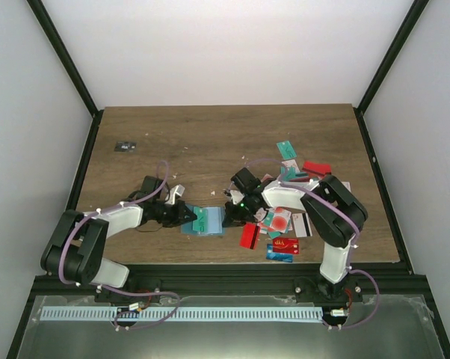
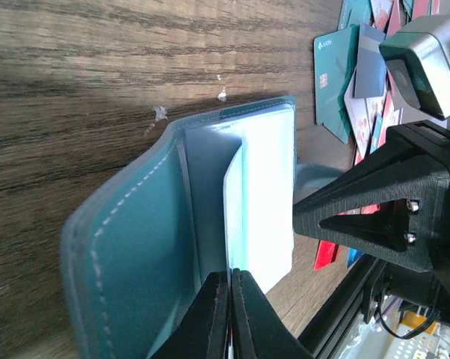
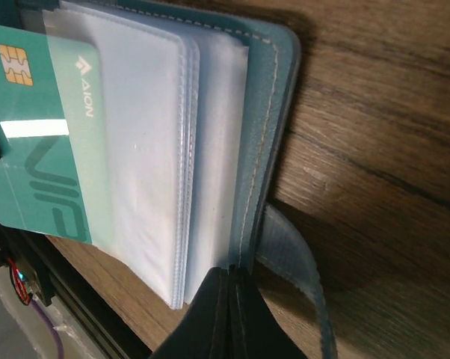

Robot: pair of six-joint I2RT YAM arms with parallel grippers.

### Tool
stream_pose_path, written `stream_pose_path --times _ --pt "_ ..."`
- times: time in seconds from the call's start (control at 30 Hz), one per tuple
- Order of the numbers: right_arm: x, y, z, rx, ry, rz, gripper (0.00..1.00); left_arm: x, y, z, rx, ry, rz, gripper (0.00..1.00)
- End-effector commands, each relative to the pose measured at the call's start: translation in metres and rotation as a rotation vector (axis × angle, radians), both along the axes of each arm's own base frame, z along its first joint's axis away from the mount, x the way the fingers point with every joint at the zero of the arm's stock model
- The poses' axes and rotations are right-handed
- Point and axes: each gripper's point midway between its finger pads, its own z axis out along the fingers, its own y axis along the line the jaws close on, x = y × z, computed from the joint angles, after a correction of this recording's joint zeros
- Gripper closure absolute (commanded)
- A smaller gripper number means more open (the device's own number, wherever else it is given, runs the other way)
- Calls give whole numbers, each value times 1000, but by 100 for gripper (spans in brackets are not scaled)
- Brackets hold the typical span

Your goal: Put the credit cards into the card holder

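On wood [image 2: 98,67]: left end effector [image 2: 230,278] pinches stitched card holder [image 2: 128,247], right end effector [image 3: 229,275] closed.

Even diffuse overhead light, soft shadows on the table [image 1: 210,134]. Wrist views: bright glare on plastic sleeves [image 2: 266,194], nearest foreground out of focus.

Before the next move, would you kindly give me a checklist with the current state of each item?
1. Teal folding card holder open on the wooden table: ok.
2. Left gripper shut on the holder's pale inner leaf: ok.
3. Teal chip card fully seated in the clear plastic sleeve: not ok, chip end protrudes.
4. Right gripper shut at the cover edge; pinching it: cannot tell.
5. Loose red, white and teal plastic cards heaped right of the holder: ok.
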Motion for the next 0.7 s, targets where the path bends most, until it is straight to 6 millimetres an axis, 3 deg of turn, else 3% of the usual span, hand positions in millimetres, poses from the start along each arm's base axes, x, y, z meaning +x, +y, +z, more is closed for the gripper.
stream_pose_path --times 0.0,0.67 --pt "7 1 -13 -13 10 -28 99 -2 2 -9 10 2 1 96" --pt "15 14 -10 16 16 -17 99 2 -9 -19 -37 30 31 96"
